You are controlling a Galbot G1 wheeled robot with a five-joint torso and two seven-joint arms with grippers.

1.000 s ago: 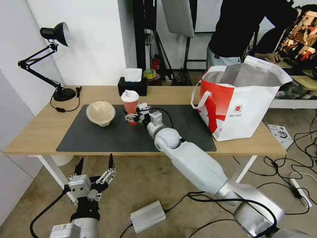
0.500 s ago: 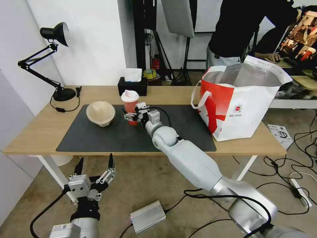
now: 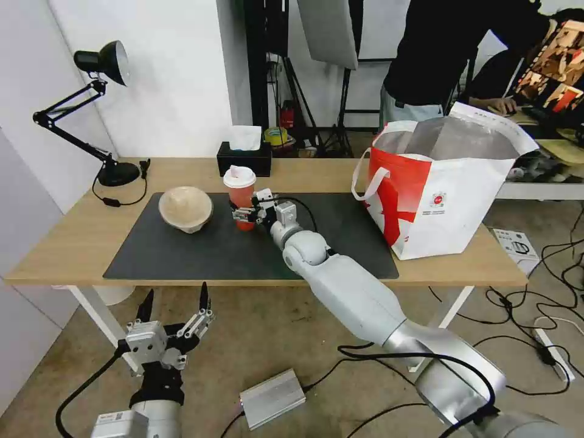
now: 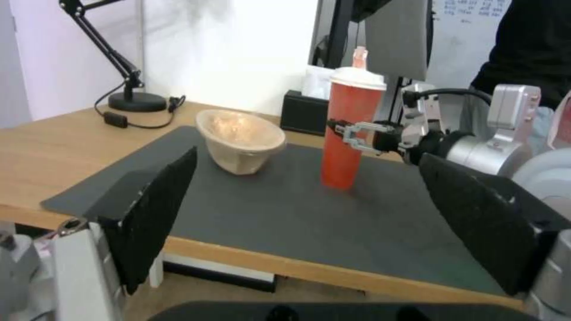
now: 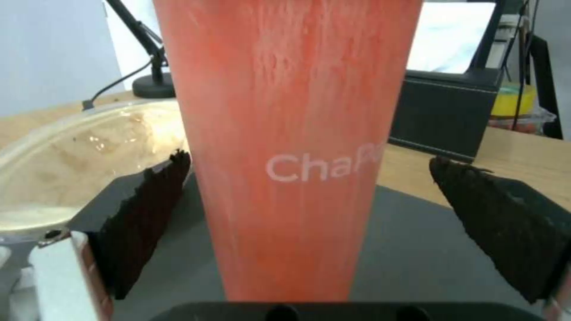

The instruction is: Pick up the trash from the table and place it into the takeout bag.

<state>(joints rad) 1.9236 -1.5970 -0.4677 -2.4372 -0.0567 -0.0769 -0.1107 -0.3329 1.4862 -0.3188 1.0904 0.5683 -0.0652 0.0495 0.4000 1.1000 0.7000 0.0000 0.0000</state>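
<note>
A: Light-wood table (image 3: 79, 234) with a dark grey mat (image 3: 201, 255), white wall behind. Where's the trash?

B: Red cup (image 3: 241, 196) with a white lid stands upright near the mat's middle. Beige paper-pulp bowl (image 3: 185, 208) sits on the mat to the cup's left, tilted, a little apart from it.

A: Right arm?

B: Stretched out low and forward across the table's near edge and over the mat, wrist about level. Right tool (image 3: 243, 215) is at the cup's lower half, fingers spread with the cup between them. Right wrist view shows the cup (image 5: 285, 151) standing between the two black pads (image 5: 146, 214); one pad is wide of the wall, the other looks very close to it, contact unclear. Left wrist view has that tool (image 4: 351, 134) level with the cup's (image 4: 348, 133) middle.

A: Left arm?

B: Parked in front of the table's front edge, above table height, over the floor, left tool (image 3: 174, 307) pointing forward, about level, fingers apart, holding nothing.

A: Bag?

B: Takeout bag (image 3: 450, 201) stands open on the table's right end, just off the mat, well apart from the cup. Black tissue box (image 3: 244, 159) behind the cup, desk lamp (image 3: 91, 109) at the far left.
</note>
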